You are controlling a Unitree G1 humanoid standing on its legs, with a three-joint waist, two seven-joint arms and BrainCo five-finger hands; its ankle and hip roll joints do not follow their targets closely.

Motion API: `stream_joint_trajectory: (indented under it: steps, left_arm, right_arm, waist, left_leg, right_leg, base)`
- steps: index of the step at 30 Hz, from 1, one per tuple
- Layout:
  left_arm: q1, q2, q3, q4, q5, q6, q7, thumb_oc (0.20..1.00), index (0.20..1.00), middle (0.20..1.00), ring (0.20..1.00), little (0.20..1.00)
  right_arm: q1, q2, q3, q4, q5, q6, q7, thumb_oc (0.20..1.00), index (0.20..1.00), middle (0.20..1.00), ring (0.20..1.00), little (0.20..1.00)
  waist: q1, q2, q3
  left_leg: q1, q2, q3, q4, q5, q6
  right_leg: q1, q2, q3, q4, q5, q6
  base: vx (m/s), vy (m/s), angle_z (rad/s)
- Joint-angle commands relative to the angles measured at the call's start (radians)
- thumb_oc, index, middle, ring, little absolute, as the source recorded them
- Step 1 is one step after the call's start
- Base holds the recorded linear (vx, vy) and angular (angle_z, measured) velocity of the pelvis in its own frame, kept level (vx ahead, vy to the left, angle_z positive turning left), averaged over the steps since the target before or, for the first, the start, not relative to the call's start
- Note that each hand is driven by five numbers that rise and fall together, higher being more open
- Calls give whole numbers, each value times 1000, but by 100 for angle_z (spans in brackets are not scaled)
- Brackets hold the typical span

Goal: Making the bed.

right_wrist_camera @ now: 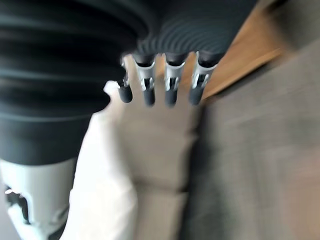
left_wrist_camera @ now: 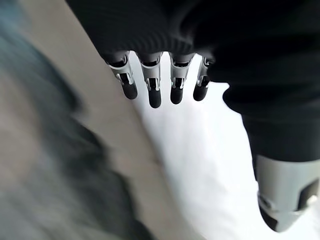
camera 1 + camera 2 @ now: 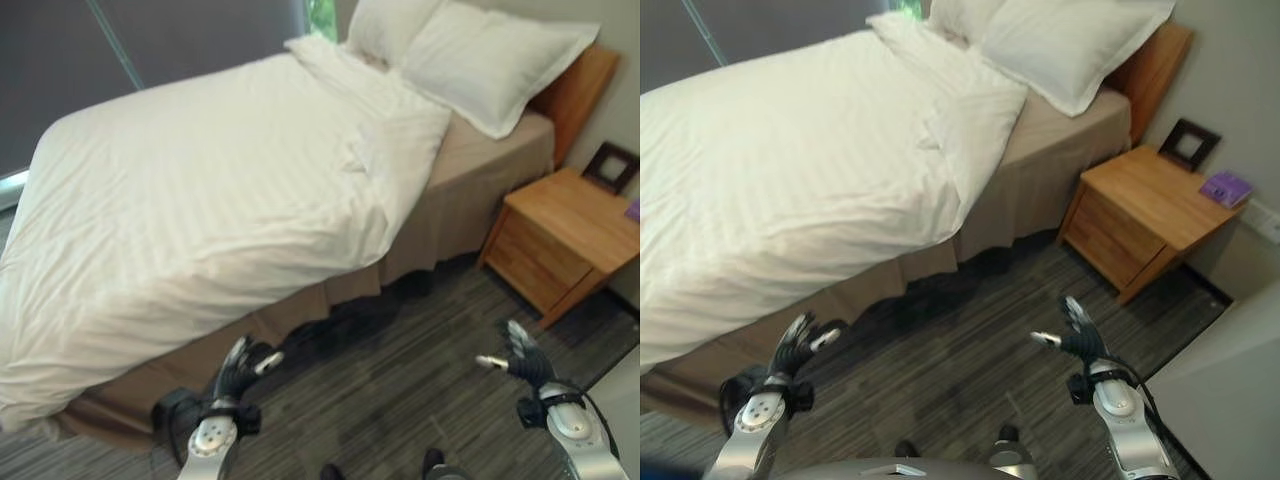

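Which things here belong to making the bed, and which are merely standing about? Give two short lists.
Belong to the job: white duvet, pillows, bed skirt, left hand and right hand, both open.

Standing about: wooden nightstand, picture frame, purple object.

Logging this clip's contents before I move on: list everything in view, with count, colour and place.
Duvet: one, white, over the bed, its corner folded back near the pillows.
Pillows: two, white, at the headboard end.
Bed skirt: one, tan, along the bed's side.
Headboard: one, wooden, behind the pillows.
Nightstand: one, wooden, beside the bed.
Picture frame: one, dark, on the nightstand.
Purple item: one, on the nightstand.
Left hand: open, above the floor.
Right hand: open, above the floor.
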Motion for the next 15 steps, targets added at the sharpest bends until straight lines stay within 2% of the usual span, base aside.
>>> stream_joint_trajectory:
  steps: [1, 2, 3, 4, 5, 7, 9, 12, 13, 14, 15]
  left_arm:
    - [-73, 160, 98, 73, 69, 1, 97, 1000, 1000, 1000, 1000, 1000]
    - [-75, 173, 113, 58, 74, -6, 108, 1000, 1000, 1000, 1000, 1000]
    - [-68, 177, 121, 42, 74, -12, 111, 1000, 1000, 1000, 1000, 1000]
    - [-68, 177, 121, 42, 74, -12, 111, 1000, 1000, 1000, 1000, 1000]
    - [-74, 187, 119, -3, 79, -25, 108, 1000, 1000, 1000, 1000, 1000]
    - [-103, 198, 105, -21, 82, -39, 114, 1000, 1000, 1000, 1000, 1000]
    - [-120, 200, 98, -25, 75, -45, 118, 1000, 1000, 1000, 1000, 1000]
    - [-143, 197, 80, -63, 73, -85, 113, 1000, 1000, 1000, 1000, 1000]
    - [-114, 187, 99, -114, 58, -114, 110, 1000, 1000, 1000, 1000, 1000]
    - [-111, 175, 104, -127, 34, -126, 121, 1000, 1000, 1000, 1000, 1000]
    - [-109, 175, 104, -128, 33, -126, 121, 1000, 1000, 1000, 1000, 1000]
  right_arm:
    - [-117, 24, -27, -7, 15, -42, -21, 1000, 1000, 1000, 1000, 1000]
    - [-132, 14, -18, -26, 4, -47, -26, 1000, 1000, 1000, 1000, 1000]
    - [-138, 10, -14, -39, -1, -50, -30, 1000, 1000, 1000, 1000, 1000]
    - [-138, 10, -14, -39, -1, -50, -30, 1000, 1000, 1000, 1000, 1000]
    - [-165, 3, -5, -56, -5, -53, -36, 1000, 1000, 1000, 1000, 1000]
    - [-176, 7, -3, -65, 0, -64, -45, 1000, 1000, 1000, 1000, 1000]
    - [-180, 10, -2, -72, -1, -68, -52, 1000, 1000, 1000, 1000, 1000]
    - [-185, 8, 4, -114, -26, -85, -70, 1000, 1000, 1000, 1000, 1000]
    - [-170, 6, 6, -131, -15, -98, -57, 1000, 1000, 1000, 1000, 1000]
    - [-172, 4, 12, -133, -7, -107, -56, 1000, 1000, 1000, 1000, 1000]
    - [-172, 3, 13, -132, -7, -107, -56, 1000, 1000, 1000, 1000, 1000]
  waist:
    - [13, -92, 68]
    - [13, -90, 80]
    - [10, -84, 83]
    - [10, -84, 83]
    - [3, -77, 88]
    - [-15, -65, 102]
    - [-23, -61, 107]
    - [-39, -65, 102]
    - [-39, -59, 89]
    - [-28, -57, 92]
    - [-31, -54, 92]
  left_leg:
    - [104, 0, -86, 11, -132, -23]
    - [113, 6, -68, 11, -138, -24]
    - [129, 10, -71, 11, -166, -30]
    - [129, 10, -71, 11, -166, -30]
    - [135, 26, -60, 11, -167, -42]
    - [150, 53, -65, 11, -169, -60]
    - [161, 69, -66, 11, -171, -71]
    - [241, 81, -85, 11, -220, -94]
    - [267, 106, -103, 88, -187, -122]
    - [243, 136, -109, 187, -143, -131]
    - [236, 145, -113, 200, -148, -136]
  right_leg:
    - [-28, -29, 96, 160, -24, 63]
    - [-48, -48, 72, 188, -4, 74]
    - [-52, -62, 55, 191, -12, 88]
    - [-52, -62, 55, 191, -12, 88]
    - [-89, -69, 39, 131, -1, 77]
    - [-162, -80, 43, 54, 29, 85]
    - [-192, -84, 51, 29, 33, 87]
    - [-205, -84, 78, 5, 37, 92]
    - [-174, -54, 87, 14, 25, 69]
    - [-148, -38, 83, 18, 16, 50]
    - [-146, -33, 79, 17, 15, 46]
  base:
    - [15, -48, -7]
    - [107, -34, -17]
    - [106, -22, -20]
    - [203, -84, -14]
    - [195, -169, -3]
    - [242, -237, -1]
    - [185, -168, -2]
    - [487, -353, 27]
    - [587, -413, 32]
    - [428, -336, 27]
    - [362, -440, 24]
